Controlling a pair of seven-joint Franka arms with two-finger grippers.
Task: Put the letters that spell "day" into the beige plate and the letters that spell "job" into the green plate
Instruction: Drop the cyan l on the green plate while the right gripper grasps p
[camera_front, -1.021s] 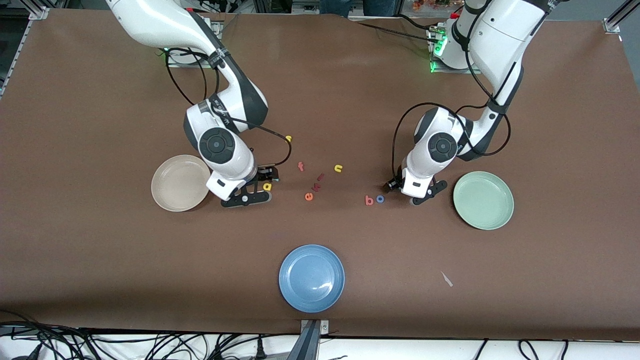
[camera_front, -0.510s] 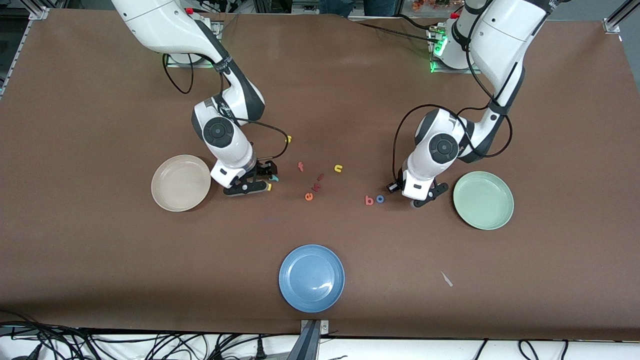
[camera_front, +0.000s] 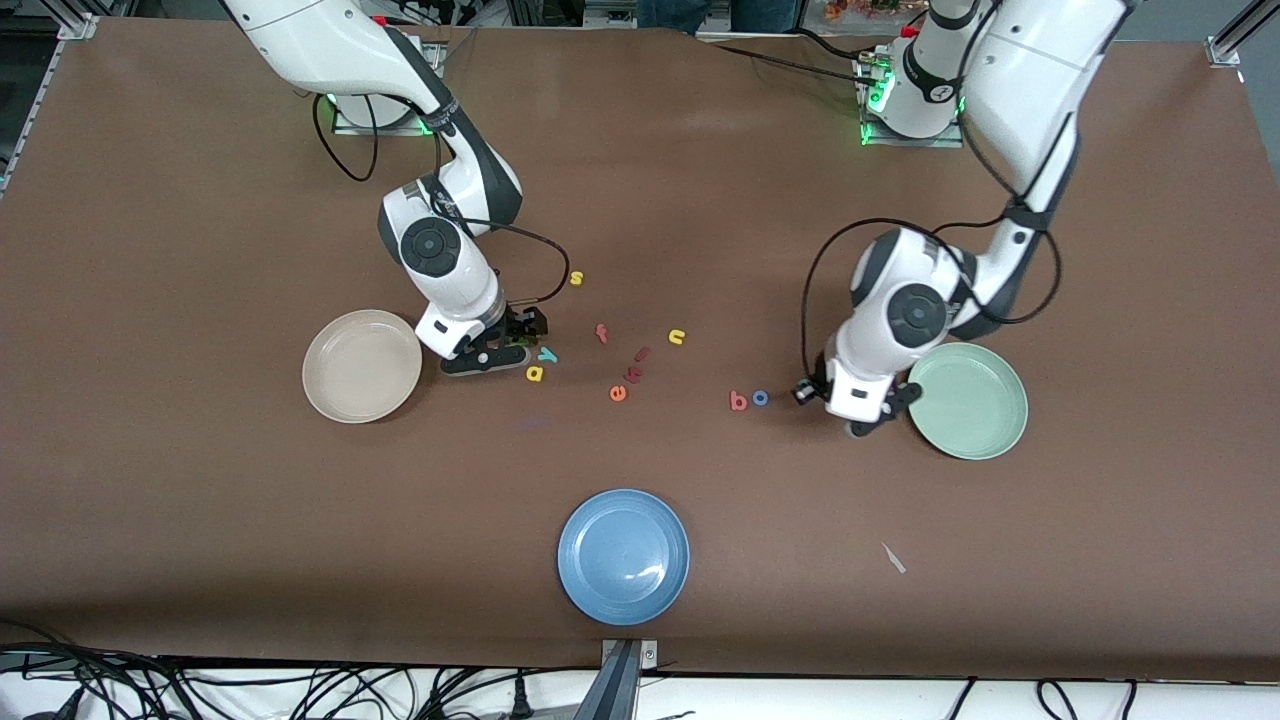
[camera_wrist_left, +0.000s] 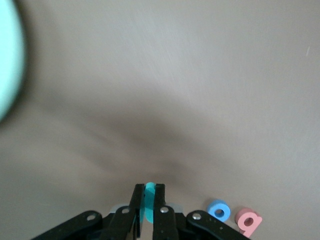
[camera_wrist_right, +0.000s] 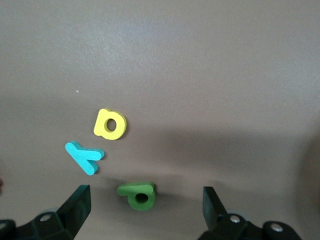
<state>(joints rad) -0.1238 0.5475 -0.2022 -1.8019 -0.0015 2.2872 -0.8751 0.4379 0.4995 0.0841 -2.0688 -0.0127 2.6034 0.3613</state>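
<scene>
My left gripper (camera_front: 857, 420) is shut on the teal j (camera_wrist_left: 148, 200), which stands on edge between its fingers, just beside the green plate (camera_front: 967, 400). The red-orange b (camera_front: 739, 401) and blue o (camera_front: 761, 398) lie side by side on the table, toward the table's middle from that gripper. My right gripper (camera_front: 487, 358) hangs open next to the beige plate (camera_front: 362, 365), its fingers astride the green d (camera_wrist_right: 137, 196) on the table. The yellow a (camera_front: 535, 373) and teal y (camera_front: 547, 354) lie close by. Both plates hold nothing.
A blue plate (camera_front: 623, 556) sits near the front edge. Loose letters lie in the middle: yellow s (camera_front: 576, 278), red f (camera_front: 601, 333), yellow n (camera_front: 677, 337), orange e (camera_front: 618, 393) and two small red ones (camera_front: 637, 363). A scrap (camera_front: 893, 558) lies near the front.
The left gripper has shut on the teal j and shifted toward the green plate. The right gripper has drawn back from over the a and y, uncovering them.
</scene>
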